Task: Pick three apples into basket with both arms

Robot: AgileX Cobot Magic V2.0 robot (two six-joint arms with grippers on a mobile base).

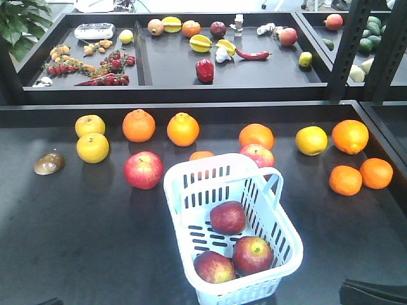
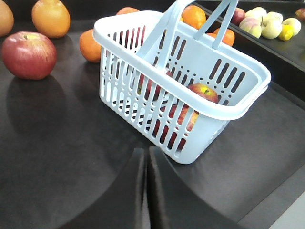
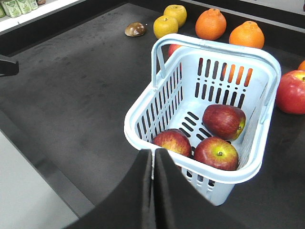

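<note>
The pale blue basket [image 1: 194,216] stands on the dark table at centre front. Three red apples lie inside it [image 1: 227,217], [image 1: 252,254], [image 1: 213,267]. From the right wrist the same apples [image 3: 224,120], [image 3: 216,152], [image 3: 172,141] show in the basket [image 3: 224,193]. My right gripper [image 3: 153,151] is shut and empty, its tips just short of the near rim. My left gripper [image 2: 146,150] is shut and empty too, close to the basket's [image 2: 238,110] lower corner; one apple [image 2: 204,91] shows over the rim.
Two more red apples [image 1: 144,169], [image 1: 257,154] lie behind the basket. Oranges [image 1: 138,125], [image 1: 350,136], yellow fruits [image 1: 92,147] and a brown object [image 1: 49,163] line the back. A raised tray [image 1: 146,70] of mixed produce stands beyond. The right arm's housing [image 1: 372,293] is at bottom right.
</note>
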